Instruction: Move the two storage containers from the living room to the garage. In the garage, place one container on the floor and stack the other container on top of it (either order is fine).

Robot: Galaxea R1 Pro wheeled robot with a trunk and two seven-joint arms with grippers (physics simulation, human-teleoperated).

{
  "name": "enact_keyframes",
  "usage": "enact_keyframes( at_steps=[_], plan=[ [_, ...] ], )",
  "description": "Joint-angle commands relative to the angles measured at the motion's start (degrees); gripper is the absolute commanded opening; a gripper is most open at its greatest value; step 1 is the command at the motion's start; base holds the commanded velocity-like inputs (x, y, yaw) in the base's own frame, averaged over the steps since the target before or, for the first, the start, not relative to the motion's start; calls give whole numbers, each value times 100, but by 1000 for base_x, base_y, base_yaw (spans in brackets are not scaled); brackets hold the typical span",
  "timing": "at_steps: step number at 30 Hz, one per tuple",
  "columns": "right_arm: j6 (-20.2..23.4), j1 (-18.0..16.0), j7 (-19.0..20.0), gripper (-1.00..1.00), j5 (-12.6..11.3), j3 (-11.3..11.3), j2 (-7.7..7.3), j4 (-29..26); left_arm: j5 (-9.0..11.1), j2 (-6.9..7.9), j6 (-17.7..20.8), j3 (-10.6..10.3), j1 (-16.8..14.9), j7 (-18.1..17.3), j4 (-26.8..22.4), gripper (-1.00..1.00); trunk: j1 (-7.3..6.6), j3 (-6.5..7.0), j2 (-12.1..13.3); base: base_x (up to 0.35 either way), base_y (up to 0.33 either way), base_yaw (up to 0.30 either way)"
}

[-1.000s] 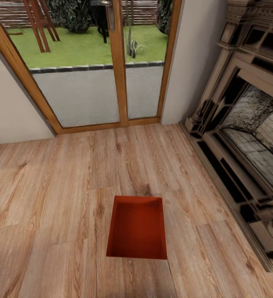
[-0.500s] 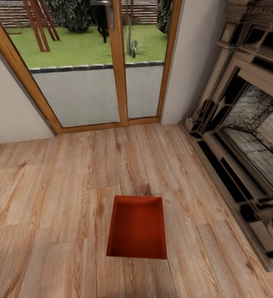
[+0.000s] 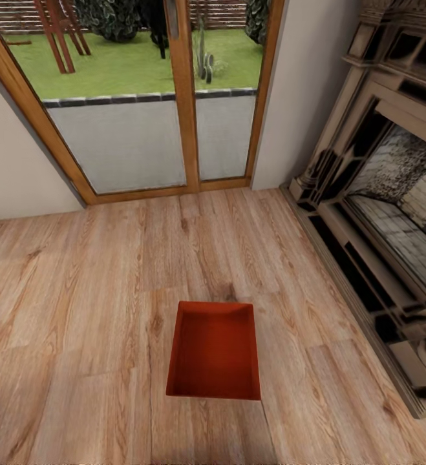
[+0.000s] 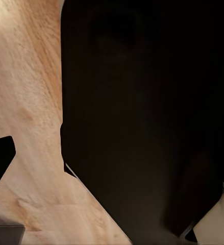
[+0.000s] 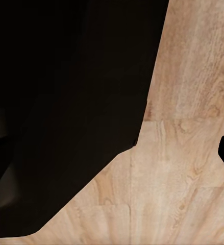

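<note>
container: one red-orange storage container [image 3: 214,352] sits open and upright on the light wood-plank floor [image 3: 77,310] of the living room, low centre of the head view, apart from everything else
surroundings: wood-framed glass garden doors [image 3: 151,103] beyond it, brick fireplace [image 3: 387,219] to the robot's right, well apart from the bin
task progress: judged early, bin not lifted, garage not reached
left jaws: cannot tell; left wrist view gives a big dark shape [image 4: 142,117] close to the lens over wood planks, small dark bits at the frame edge, unclear what they are
right jaws: cannot tell; right wrist view has a similar dark mass [image 5: 66,102] and planks
risk: bin is low on the floor, so the reach means bending far down; an off-centre pinch on one thin wall could tip or slide it
risk 2: turning near the fireplace could clip its ledge
view difference: head view carries the bin and room layout; wrist views add just close floor grain, no bin
</note>
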Motion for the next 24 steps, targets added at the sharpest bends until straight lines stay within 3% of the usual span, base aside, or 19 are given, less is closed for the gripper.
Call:
enact_keyframes(
  at_steps=[1, 24],
  plan=[
    [-31, -5, -3, 100, -50, 48, 6, 18, 60, 2, 25, -6, -1, -22, -4, 100, 0, -12, -2, 0, 0, 0],
    [-31, -2, -3, 100, -50, 48, 6, 18, 60, 2, 26, -6, -1, -22, -4, 100, 0, -197, -2, 0, 0, 0]
  ],
)
